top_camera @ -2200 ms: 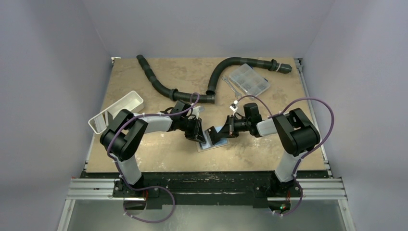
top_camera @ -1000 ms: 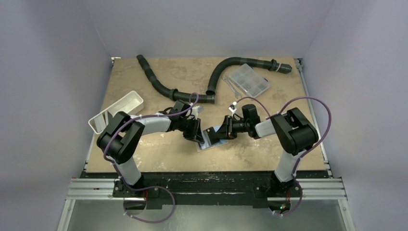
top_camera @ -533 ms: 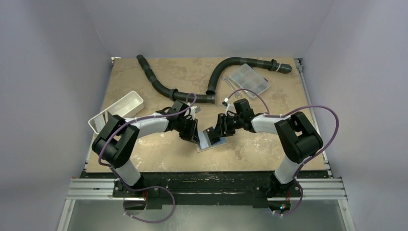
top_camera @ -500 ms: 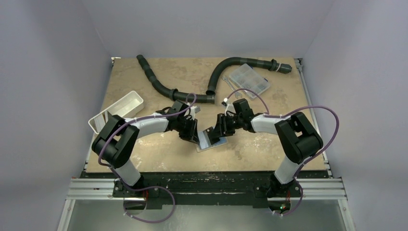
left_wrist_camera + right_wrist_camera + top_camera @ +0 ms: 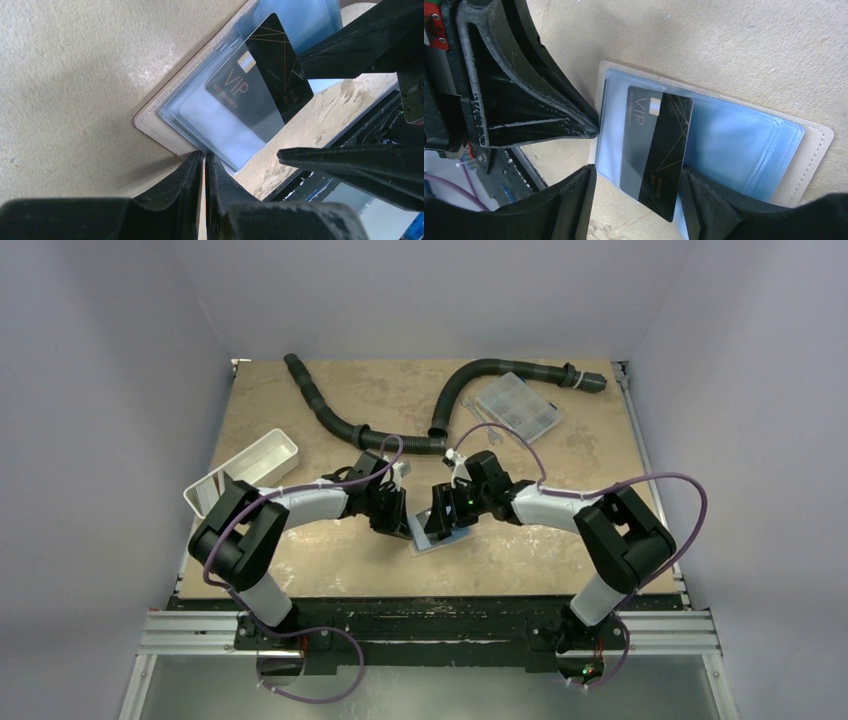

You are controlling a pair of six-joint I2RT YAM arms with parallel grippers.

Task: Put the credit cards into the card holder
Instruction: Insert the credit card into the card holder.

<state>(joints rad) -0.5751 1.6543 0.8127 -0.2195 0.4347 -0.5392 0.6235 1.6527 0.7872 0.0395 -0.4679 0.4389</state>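
Note:
The card holder [image 5: 436, 541] lies open on the table, tan edge [image 5: 156, 126] outside and pale blue sleeves inside [image 5: 744, 145]. A black credit card marked VIP [image 5: 656, 150] [image 5: 260, 90] lies slanted on the sleeves, one end sticking out past the holder's edge. My right gripper [image 5: 639, 197] [image 5: 438, 524] stands open, one finger on each side of the card's free end. My left gripper [image 5: 204, 161] [image 5: 399, 525] is shut, its tips pinching the holder's edge at a corner.
A white oblong tray [image 5: 245, 470] stands at the left. Two black corrugated hoses [image 5: 330, 415] [image 5: 480, 375] lie across the back, with a clear compartment box [image 5: 517, 405] and a small wrench [image 5: 478, 420] at the back right.
My right gripper has moved left over the card holder and its jaws have spread wide apart. The left gripper has stayed shut at the holder's edge.

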